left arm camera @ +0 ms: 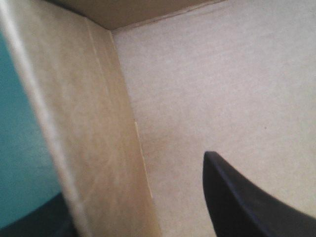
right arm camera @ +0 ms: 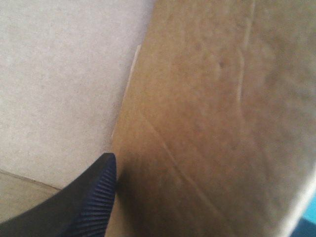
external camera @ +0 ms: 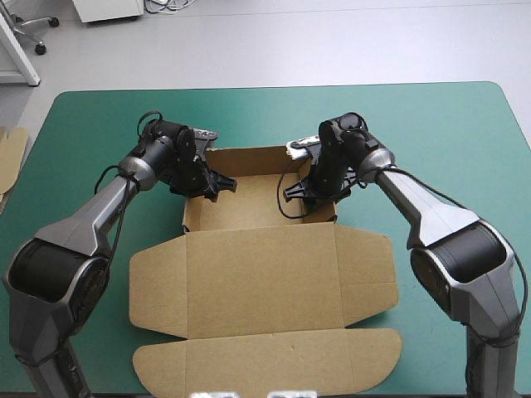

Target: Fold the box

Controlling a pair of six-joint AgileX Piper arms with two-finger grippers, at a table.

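1. A brown box (external camera: 265,274) of cut board lies on a teal-green bench (external camera: 448,133), reaching from the bench's middle to its near edge.
2. The box's far half forms an open tray with 3 walls raised. The lid lies flat toward the near edge, its flaps spread.
3. The left tool (external camera: 222,184) is at the tray's left wall (left arm camera: 94,138). It is open: its 2 black fingers (left arm camera: 247,197) stand wide apart, 1 inside the tray and the other outside, with the wall between them and not pinched.
4. The right tool (external camera: 309,196) is at the tray's right wall (right arm camera: 212,123). It is part open, not gripping, though the wall hides part of it.
5. More brown board (external camera: 10,157) shows at the bench's left edge.
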